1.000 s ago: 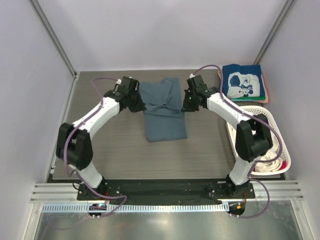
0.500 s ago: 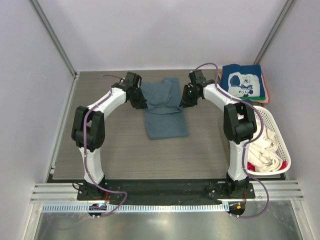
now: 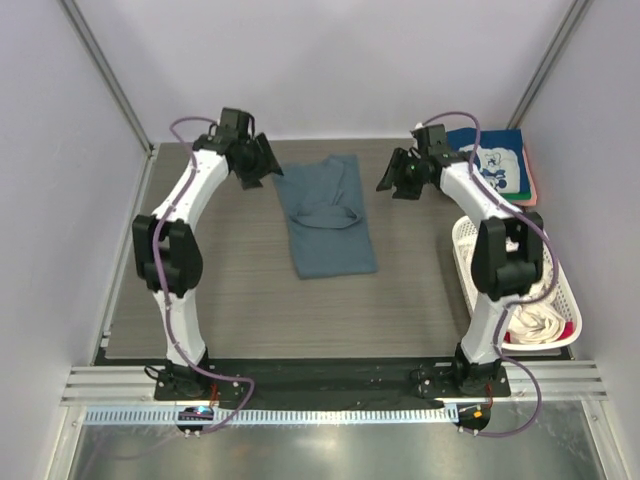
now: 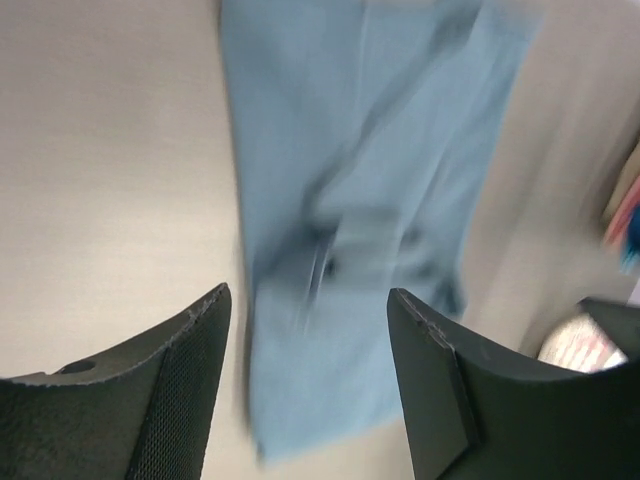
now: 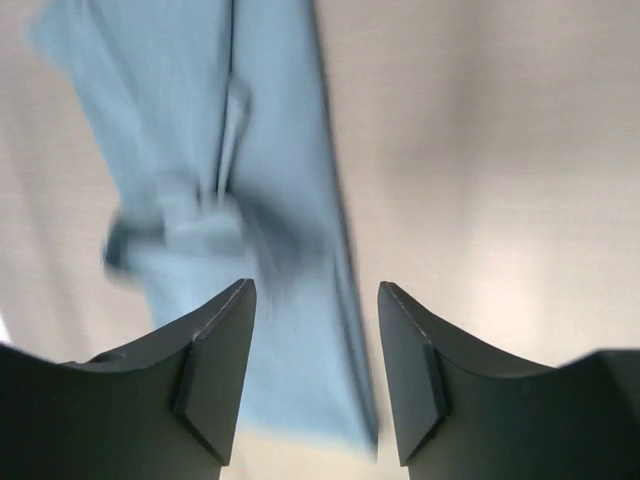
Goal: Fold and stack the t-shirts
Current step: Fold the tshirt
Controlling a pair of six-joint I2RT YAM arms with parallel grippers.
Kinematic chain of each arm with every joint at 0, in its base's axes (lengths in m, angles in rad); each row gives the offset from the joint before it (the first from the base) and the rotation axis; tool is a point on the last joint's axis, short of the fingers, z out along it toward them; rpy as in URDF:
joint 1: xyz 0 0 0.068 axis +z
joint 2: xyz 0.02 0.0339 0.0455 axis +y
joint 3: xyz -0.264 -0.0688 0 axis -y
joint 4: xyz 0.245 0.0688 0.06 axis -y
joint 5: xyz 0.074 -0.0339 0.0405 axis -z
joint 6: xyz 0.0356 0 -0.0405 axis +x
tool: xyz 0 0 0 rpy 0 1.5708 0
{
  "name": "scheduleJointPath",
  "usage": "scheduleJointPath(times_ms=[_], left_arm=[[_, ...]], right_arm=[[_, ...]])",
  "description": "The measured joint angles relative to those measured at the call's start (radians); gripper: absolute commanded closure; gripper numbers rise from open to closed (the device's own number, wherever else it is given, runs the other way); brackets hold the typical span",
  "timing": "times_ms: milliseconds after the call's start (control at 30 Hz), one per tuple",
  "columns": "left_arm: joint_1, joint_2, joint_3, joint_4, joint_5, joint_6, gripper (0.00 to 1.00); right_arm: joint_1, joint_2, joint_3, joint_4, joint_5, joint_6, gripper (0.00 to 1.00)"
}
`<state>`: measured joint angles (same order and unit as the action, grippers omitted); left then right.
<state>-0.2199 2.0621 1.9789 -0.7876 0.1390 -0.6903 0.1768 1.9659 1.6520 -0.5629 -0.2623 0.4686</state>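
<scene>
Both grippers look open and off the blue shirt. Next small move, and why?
Probably lower the left gripper and right gripper onto the far corners of the slate-blue shirt for a half fold: both hang open beside it, empty, and it lies long and narrow.

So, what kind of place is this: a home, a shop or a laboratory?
Probably a laboratory robot cell, not a home: plain white walls with metal frame posts, two robot arms bolted to a rail at the table edge, and a blue t-shirt lying there.
</scene>
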Motion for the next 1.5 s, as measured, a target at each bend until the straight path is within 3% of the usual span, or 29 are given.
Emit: scheduleJointPath(times_ms=[167, 367, 500, 733, 867, 1067, 1133, 1200, 1333, 1500], left_arm=[[-0.108, -0.259, -0.442, 0.068, 0.011, -0.013, 0.37], [-0.216, -0.390, -0.684, 0.135, 0.015, -0.035, 0.38], [-0.216, -0.492, -0.766, 0.138, 0.008, -0.036, 0.37], [-0.210, -0.673, -0.773, 0.125, -0.022, -0.009, 0.37], [-0.210, -0.684, -0.776, 0.124, -0.026, -0.006, 0.37], [-0.210, -0.684, -0.802, 0.126, -0.022, -0.013, 0.38], [-0.210, -0.686, -0.831, 0.143, -0.017, -0.021, 0.38], [-0.210, -0.694, -0.882, 0.169, -0.001, -0.037, 0.39], [-0.213, -0.695, -0.998, 0.250, 0.043, -0.076, 0.41], [-0.243, -0.671, -1.097, 0.351, 0.062, -0.123, 0.41]], right_arm=[[0.098, -0.203, -0.251, 0.045, -0.038, 0.004, 0.44], [0.278, -0.132, -0.295, 0.079, -0.056, 0.005, 0.46], [0.310, -0.034, -0.260, 0.082, -0.057, 0.005, 0.47], [0.299, 0.181, -0.027, 0.050, -0.019, -0.014, 0.47], [0.282, 0.294, 0.198, -0.020, 0.010, -0.023, 0.46], [0.209, 0.478, 0.672, -0.101, 0.047, -0.021, 0.44], [0.165, 0.463, 0.702, -0.094, 0.046, -0.020, 0.42], [0.131, 0.392, 0.621, -0.086, 0.051, -0.023, 0.41], [0.071, 0.130, 0.219, -0.051, 0.055, -0.027, 0.39], [0.092, -0.128, -0.182, -0.026, 0.021, -0.038, 0.39]])
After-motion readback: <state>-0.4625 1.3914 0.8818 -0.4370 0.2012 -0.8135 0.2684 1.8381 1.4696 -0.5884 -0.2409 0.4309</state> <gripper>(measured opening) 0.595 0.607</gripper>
